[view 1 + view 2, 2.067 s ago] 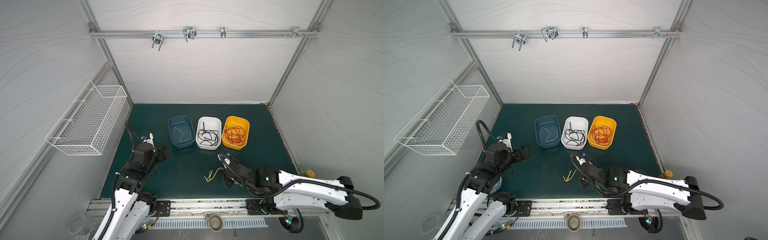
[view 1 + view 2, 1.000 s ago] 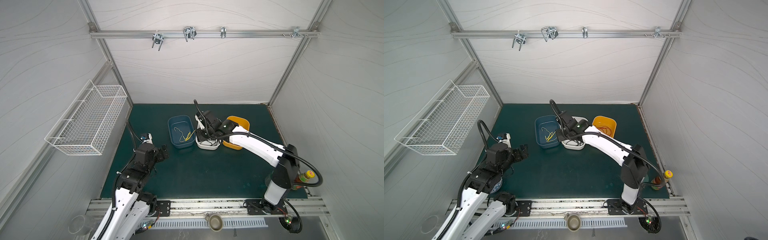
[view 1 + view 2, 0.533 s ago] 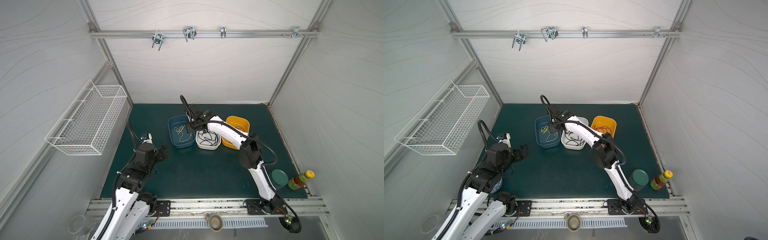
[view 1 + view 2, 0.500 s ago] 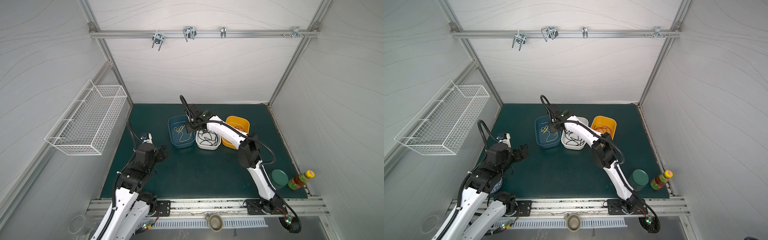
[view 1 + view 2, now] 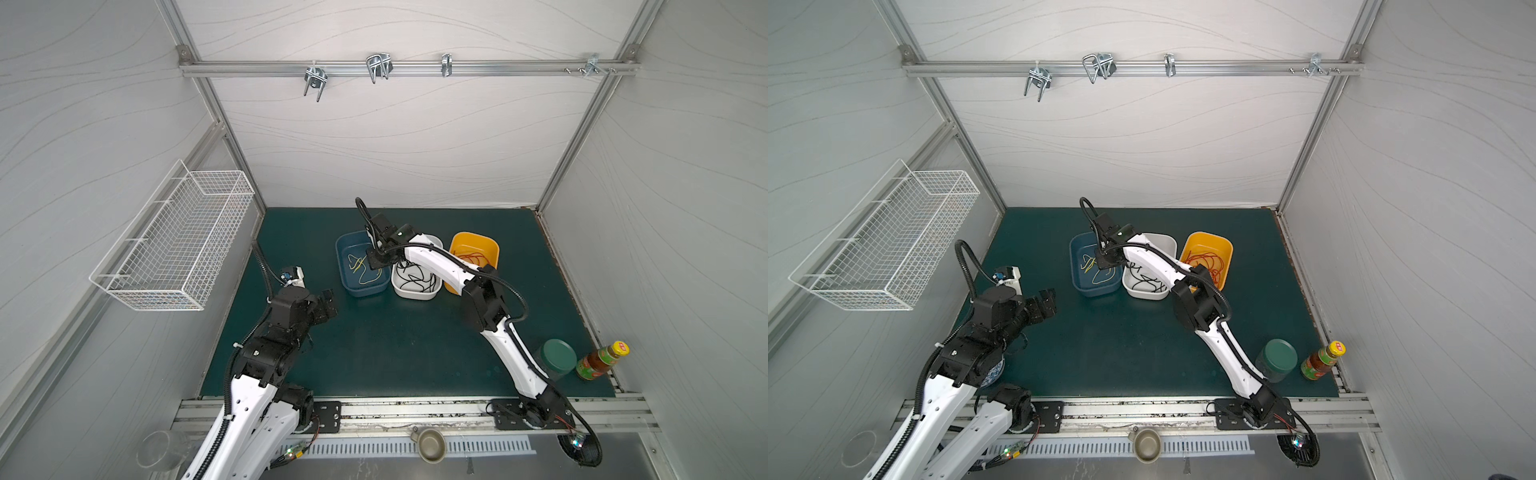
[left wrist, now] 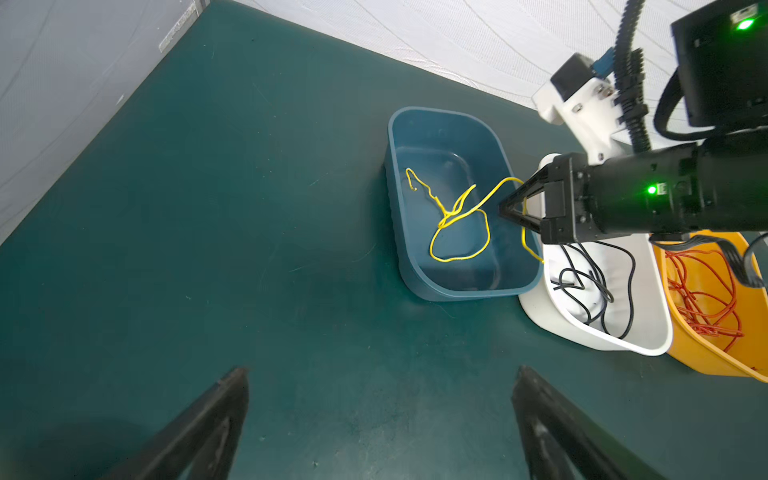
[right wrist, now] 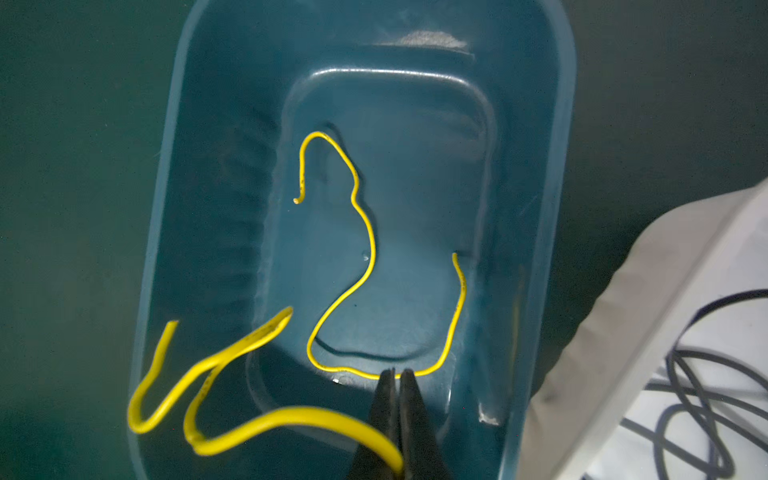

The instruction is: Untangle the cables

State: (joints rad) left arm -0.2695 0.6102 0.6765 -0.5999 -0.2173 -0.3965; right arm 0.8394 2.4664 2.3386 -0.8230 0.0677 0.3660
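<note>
Right pincer (image 7: 397,374) pinches a thin yellow wire (image 7: 291,415) over the blue plastic tub (image 7: 216,208): slide toward nine o'clock, then let go. Left pincer (image 6: 380,370) spread.

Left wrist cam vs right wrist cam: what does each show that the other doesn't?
Left wrist only: the open left gripper, the right gripper seen from outside, and the orange tub with the red cables.
Right wrist only: a straight-down close-up of the right gripper shut on the held yellow cable, with the loose yellow cable on the tub floor, both its ends in sight.
Both: the blue tub, both yellow cables, and the white tub with black cables.
</note>
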